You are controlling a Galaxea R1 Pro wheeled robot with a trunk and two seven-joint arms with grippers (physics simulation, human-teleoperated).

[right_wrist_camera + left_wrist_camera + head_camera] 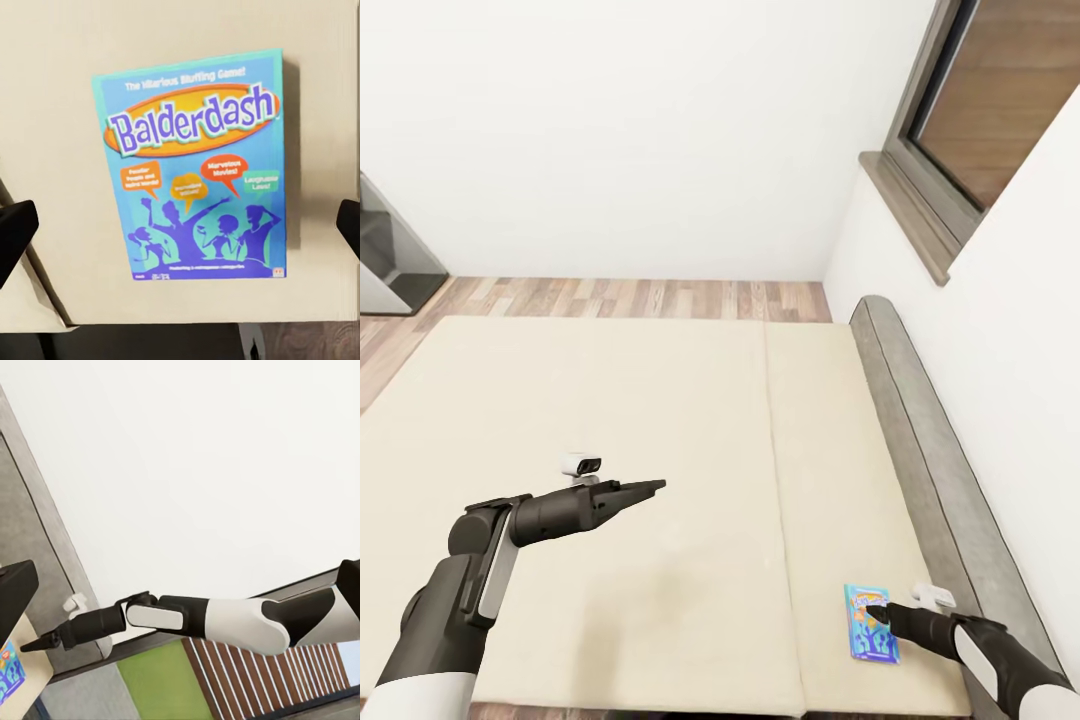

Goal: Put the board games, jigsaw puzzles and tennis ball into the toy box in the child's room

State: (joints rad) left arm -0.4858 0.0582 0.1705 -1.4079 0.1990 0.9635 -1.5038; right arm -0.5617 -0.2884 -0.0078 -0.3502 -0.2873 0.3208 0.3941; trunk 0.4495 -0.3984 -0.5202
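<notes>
The right gripper point(878, 603), fingers point(15, 229) spread wide, hangs directly above the flat blue cardboard board game point(196, 166), which lies near the corner of the cream mattress of the dark-grey-framed bed point(920, 420). The gripper partly hides the box in the head view. The left gripper point(645, 489) hovers over bare mattress; it is spread wide too.

Two arms, each white at the upper section, dark grey at elbow and forearm with a light grey inset panel. Left gripper point(645, 489): black, tapered fingers. Small white camera module with dark lenses atop the left wrist. Right gripper point(872, 606): black, pointed.
</notes>
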